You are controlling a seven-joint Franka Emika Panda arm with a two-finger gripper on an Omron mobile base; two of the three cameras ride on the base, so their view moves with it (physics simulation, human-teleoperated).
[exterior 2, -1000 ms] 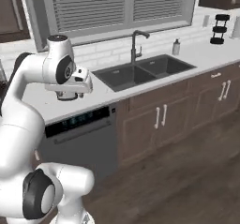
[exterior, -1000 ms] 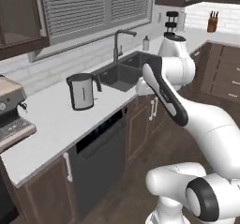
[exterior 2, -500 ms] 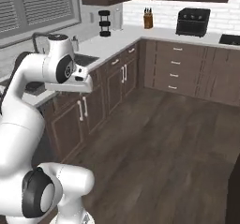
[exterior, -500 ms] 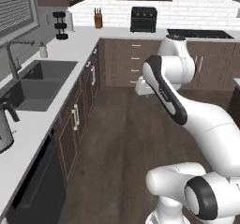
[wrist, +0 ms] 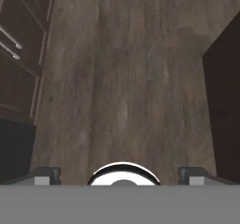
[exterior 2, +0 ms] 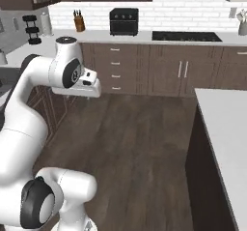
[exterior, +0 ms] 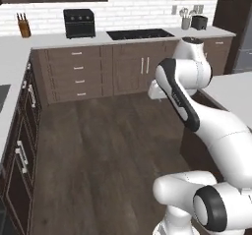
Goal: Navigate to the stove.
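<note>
The stove (exterior: 140, 33) is a flat black glass cooktop set into the far counter, across the wood floor from me. In the right base view the stove (exterior 2: 187, 36) lies right of centre on that same counter. My arm is folded close to the base, with the hand (exterior 2: 82, 87) held over the floor and pointing down. In the hand view my gripper (wrist: 120, 174) is open, its fingertips (wrist: 44, 174) far apart and nothing between them; below it are floorboards.
A black toaster oven (exterior: 79, 22) and a knife block (exterior: 22, 27) stand on the far counter left of the stove. An island counter (exterior 2: 226, 128) runs along my right, dark cabinets (exterior: 22, 150) along my left. Open wood floor (exterior: 108, 140) lies between.
The whole picture has swung: the base has turned away from the sink counter and now faces the far counter with the stove. The arm keeps its folded pose.
</note>
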